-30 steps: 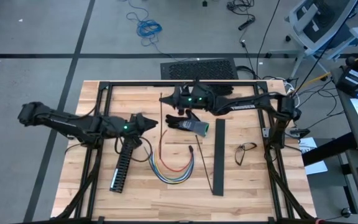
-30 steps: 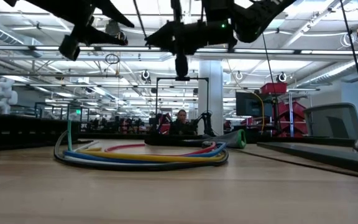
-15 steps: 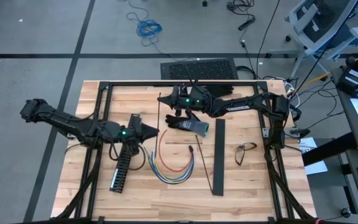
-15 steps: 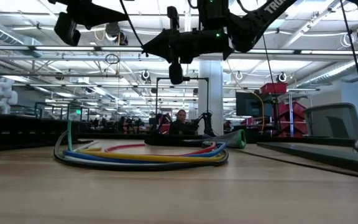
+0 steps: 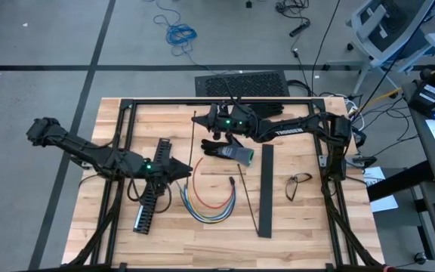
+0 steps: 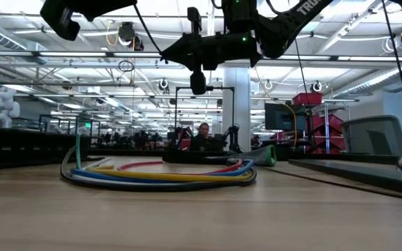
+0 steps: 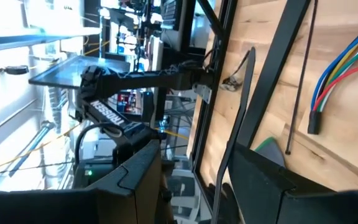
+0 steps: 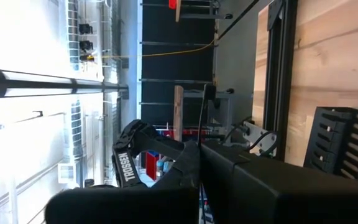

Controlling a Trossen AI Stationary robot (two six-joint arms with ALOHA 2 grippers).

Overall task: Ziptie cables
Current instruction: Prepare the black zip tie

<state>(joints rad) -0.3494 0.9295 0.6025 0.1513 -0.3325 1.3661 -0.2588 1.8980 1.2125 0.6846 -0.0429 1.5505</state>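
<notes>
Cables (image 5: 208,202) lie in a U-shaped loop on the counter (image 5: 300,219), mid-front, between the slotted duct (image 5: 149,198) and a long black strip (image 5: 265,190); in the low view they rest flat, coloured strands stacked (image 6: 160,178).

Left hand (image 5: 181,167) hangs above the counter beside the duct's far end, just left of the cables, fingers (image 7: 135,177) spread with a clear gap.

Right hand (image 5: 203,120) is raised at the back over a black glove (image 5: 223,149). Its fingers (image 8: 185,171) lie pressed together on a thin black ziptie (image 8: 200,118).
</notes>
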